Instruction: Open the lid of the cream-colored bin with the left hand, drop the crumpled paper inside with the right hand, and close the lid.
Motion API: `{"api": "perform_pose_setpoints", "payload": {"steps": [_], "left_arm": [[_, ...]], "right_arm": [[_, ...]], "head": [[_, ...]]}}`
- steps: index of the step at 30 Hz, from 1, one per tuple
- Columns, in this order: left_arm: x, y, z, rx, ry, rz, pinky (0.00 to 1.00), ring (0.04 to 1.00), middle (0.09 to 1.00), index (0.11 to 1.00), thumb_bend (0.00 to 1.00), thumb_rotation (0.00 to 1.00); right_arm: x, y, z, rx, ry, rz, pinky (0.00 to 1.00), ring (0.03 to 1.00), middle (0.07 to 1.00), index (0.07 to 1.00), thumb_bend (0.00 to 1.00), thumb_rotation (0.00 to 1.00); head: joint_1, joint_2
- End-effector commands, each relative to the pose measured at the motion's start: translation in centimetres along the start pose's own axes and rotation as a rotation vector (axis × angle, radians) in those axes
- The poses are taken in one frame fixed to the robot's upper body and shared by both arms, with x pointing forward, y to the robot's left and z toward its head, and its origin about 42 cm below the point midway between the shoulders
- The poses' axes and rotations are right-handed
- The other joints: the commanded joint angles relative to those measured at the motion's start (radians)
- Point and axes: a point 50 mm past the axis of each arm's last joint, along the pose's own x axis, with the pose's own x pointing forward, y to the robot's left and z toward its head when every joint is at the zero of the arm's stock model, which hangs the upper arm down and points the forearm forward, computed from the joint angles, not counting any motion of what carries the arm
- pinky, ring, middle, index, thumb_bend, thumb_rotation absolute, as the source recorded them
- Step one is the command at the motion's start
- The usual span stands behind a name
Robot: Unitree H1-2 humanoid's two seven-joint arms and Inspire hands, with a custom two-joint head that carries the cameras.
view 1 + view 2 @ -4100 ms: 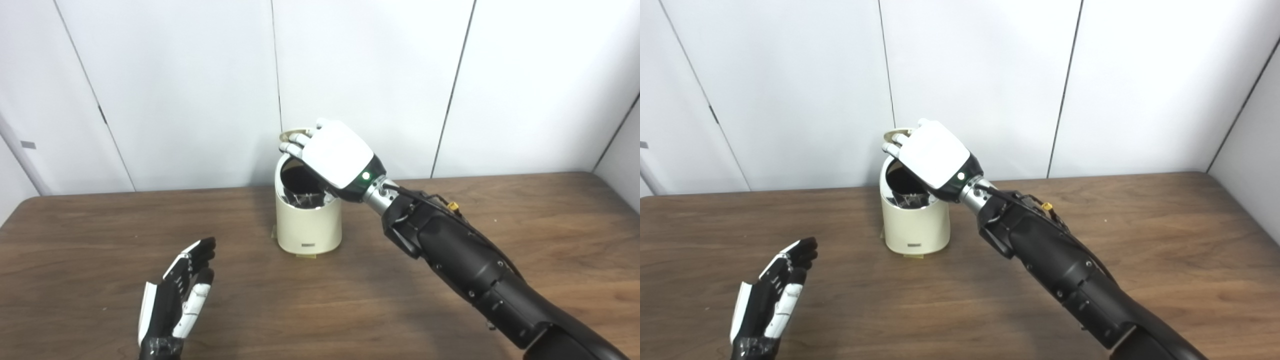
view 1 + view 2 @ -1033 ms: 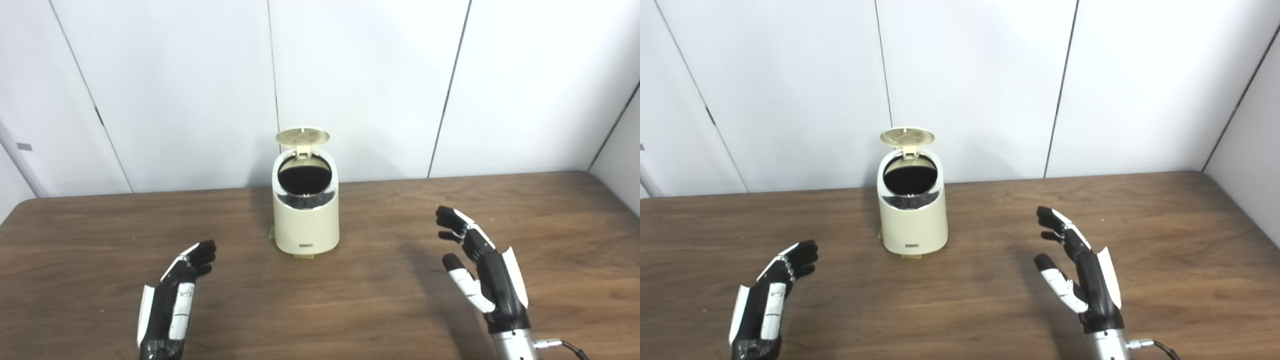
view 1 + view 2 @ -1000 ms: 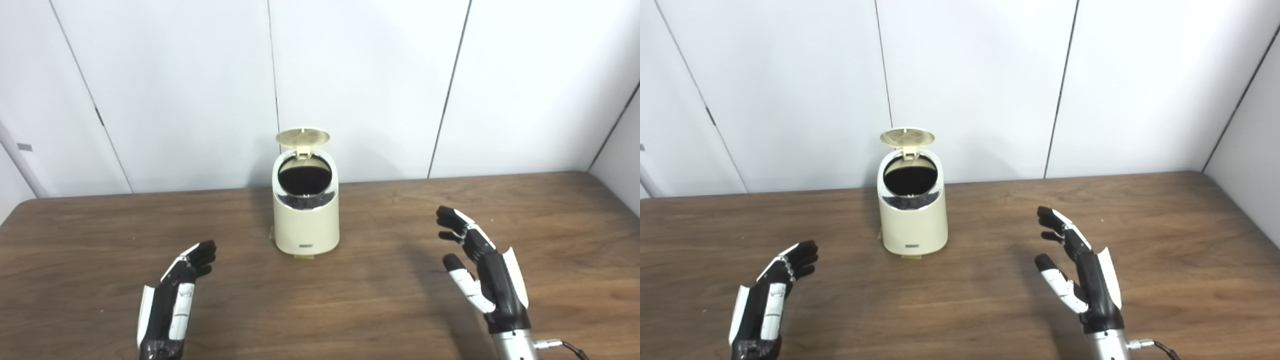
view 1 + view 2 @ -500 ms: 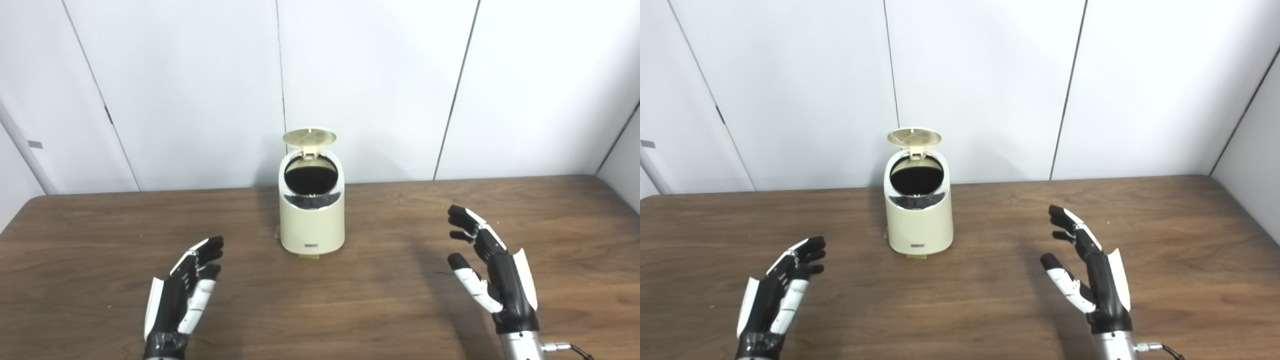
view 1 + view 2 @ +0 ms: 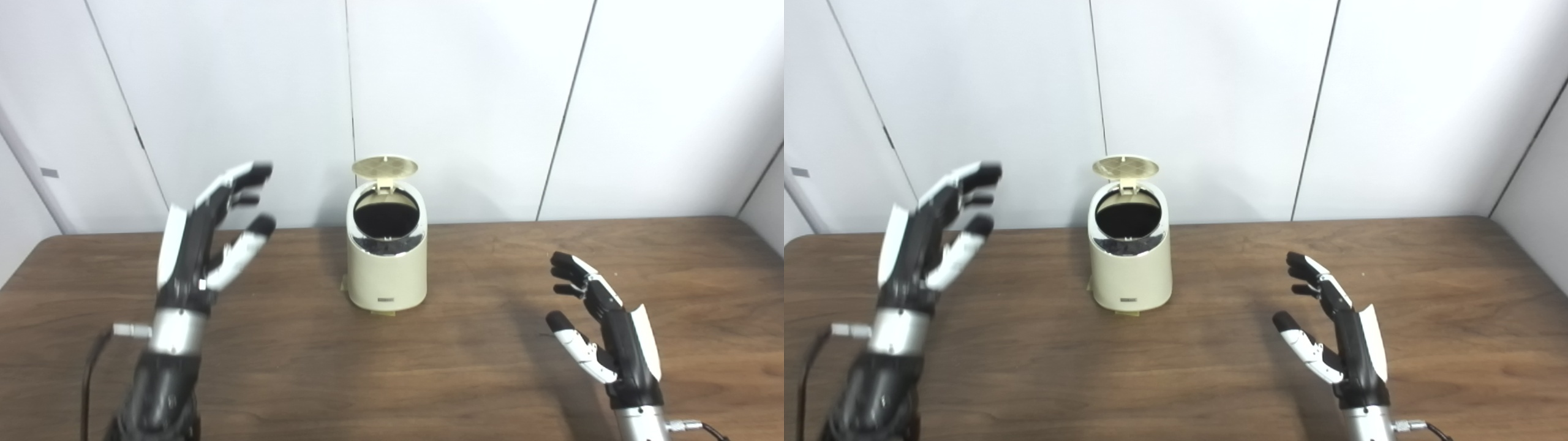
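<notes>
A long wooden table (image 5: pixel 429 367) runs across in front of white wall panels (image 5: pixel 465 92). At its middle, towards the far edge, stands the cream-colored bin (image 5: pixel 386 269), upright, its round lid (image 5: pixel 385 166) tipped up and back on the hinge so the dark opening faces forward; whether the crumpled paper lies inside cannot be told. The left hand (image 5: pixel 205 245) is raised above the table, left of the bin and apart from it, fingers spread and holding nothing. The right hand (image 5: pixel 603 334) hangs low over the table, well right of the bin, fingers likewise released and empty.
</notes>
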Motion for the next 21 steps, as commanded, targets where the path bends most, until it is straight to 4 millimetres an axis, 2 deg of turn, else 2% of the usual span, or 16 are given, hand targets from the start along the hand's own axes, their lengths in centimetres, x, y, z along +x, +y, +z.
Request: {"api": "perform_pose_setpoints", "payload": {"steps": [1, 3, 5, 8, 11, 16, 21], "left_arm": [[2.8, 0.7, 2.5, 0.004, -0.084, -0.008, 0.75, 0.82, 0.798, 0.814, 0.79, 0.82], [4.5, 0.7, 3.5, 0.002, -0.1, -0.024, 0.81, 0.836, 0.804, 0.824, 0.83, 0.81], [6.1, 0.6, 4.4, 0.032, -0.125, -0.046, 0.8, 0.846, 0.814, 0.833, 0.84, 0.83], [7.8, 0.2, 5.2, 0.085, -0.134, -0.085, 0.74, 0.818, 0.806, 0.802, 0.86, 0.84], [8.4, -0.1, 5.8, 0.119, -0.12, -0.146, 0.72, 0.813, 0.806, 0.8, 0.9, 0.87], [9.4, -0.9, 6.5, 0.196, -0.087, -0.281, 0.77, 0.858, 0.85, 0.845, 0.98, 0.9], [10.4, -2.1, 7.2, 0.279, -0.061, -0.392, 0.77, 0.879, 0.881, 0.877, 1.0, 0.92]], "right_arm": [[-0.6, 0.2, -0.6, -0.013, 0.007, -0.003, 0.7, 0.796, 0.814, 0.803, 0.46, 0.69], [-0.6, 0.1, -0.7, -0.019, 0.012, -0.005, 0.71, 0.799, 0.813, 0.805, 0.46, 0.7], [-0.6, 0.1, -0.7, -0.026, 0.013, -0.005, 0.71, 0.798, 0.815, 0.805, 0.47, 0.7], [-0.6, 0.1, -0.6, -0.028, 0.009, -0.007, 0.69, 0.793, 0.813, 0.8, 0.49, 0.71], [-0.5, 0.2, -0.6, -0.024, -0.001, -0.009, 0.68, 0.783, 0.804, 0.795, 0.49, 0.7], [-0.5, 0.2, -0.8, -0.023, 0.003, -0.01, 0.68, 0.786, 0.809, 0.8, 0.49, 0.71], [-0.4, 0.4, -0.9, -0.026, -0.005, -0.007, 0.68, 0.784, 0.81, 0.799, 0.48, 0.7]], "head": [[0.002, -0.002], [0.002, -0.004], [0.0, -0.004], [-0.003, -0.002], [-0.003, -0.004], [0.001, -0.012], [0.0, -0.019]]}}
